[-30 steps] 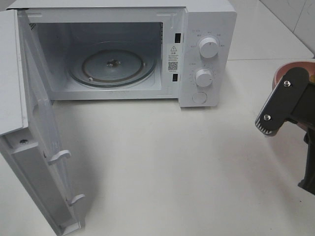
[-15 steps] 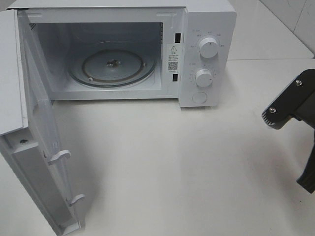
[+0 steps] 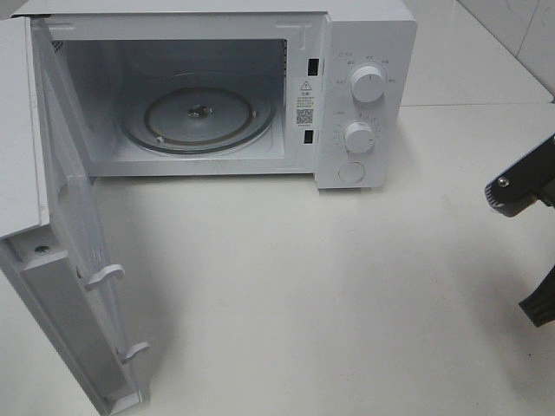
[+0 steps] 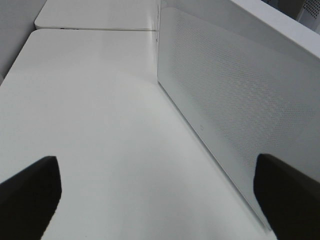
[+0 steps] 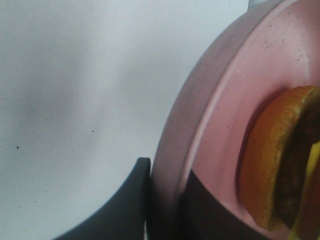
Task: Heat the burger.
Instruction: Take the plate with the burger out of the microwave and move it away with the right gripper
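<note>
my right gripper [image 5: 162, 200] is pinched tight on the rim of a pink plate [image 5: 210, 115], one dark, smooth finger [image 5: 117, 210] pressed on the outer side of the rim and the other lying on the inner face. the plate is round, matte, with a raised lip and a few tiny dark specks on its surface. the burger [image 5: 280, 160] sits on that plate, just beside my inner finger: i see the curved edge of its orange-brown bun, a dark grainy patty layer under it and a sliver of yellow at the very edge. from the high camera only a black, angular bit of my right arm [image 3: 525, 186] shows at the far right edge of the white table [image 3: 303, 295]; plate and burger are out of that view.

my left gripper [image 4: 160, 195] is spread wide and holds nothing, its two black fingertips [image 4: 30, 192] at the lower corners of the wrist view, above the bare table beside the outer face of the microwave door, a flat white panel with a fine dotted mesh.

the microwave [image 3: 364, 52] stands at the far side of the table, a boxy white shell with two round ribbed knobs [image 3: 368, 85] stacked on its right panel and a round button below them. its door [image 3: 69, 260] is swung fully out to the left, two hooked latches jutting from its edge. inside lies a clear glass turntable [image 3: 198, 113], round, with concentric rings.
</note>
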{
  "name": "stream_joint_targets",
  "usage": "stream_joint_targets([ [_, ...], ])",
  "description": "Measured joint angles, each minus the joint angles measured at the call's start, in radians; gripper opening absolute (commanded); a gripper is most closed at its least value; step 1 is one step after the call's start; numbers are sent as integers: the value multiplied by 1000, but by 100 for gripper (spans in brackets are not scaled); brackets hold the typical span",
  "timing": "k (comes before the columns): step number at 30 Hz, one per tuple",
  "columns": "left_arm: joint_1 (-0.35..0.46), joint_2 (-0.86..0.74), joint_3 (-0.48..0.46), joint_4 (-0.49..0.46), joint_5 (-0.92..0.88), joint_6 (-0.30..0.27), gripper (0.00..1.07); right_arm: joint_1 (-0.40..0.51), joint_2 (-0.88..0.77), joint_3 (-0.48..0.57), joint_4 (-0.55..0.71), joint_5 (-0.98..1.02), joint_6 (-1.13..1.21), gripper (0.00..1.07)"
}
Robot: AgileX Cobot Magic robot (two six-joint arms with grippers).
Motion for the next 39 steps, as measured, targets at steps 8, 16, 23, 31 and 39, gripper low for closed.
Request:
stream_joint_targets([
  [8, 0, 0, 0, 0, 0, 0, 100, 0, 134, 0, -1, -15, 75, 1],
  [16, 0, 0, 0, 0, 0, 0, 100, 0, 261, -1, -5, -87, 153, 2],
  [23, 0, 0, 0, 0, 0, 0, 100, 0, 340, -2, -32, -153, 218, 2],
  [31, 0, 0, 0, 0, 0, 0, 100, -47, 405, -3, -72, -229, 261, 3],
  [39, 0, 0, 0, 0, 0, 0, 100, -99, 460, -4, -89, -276, 291, 5],
])
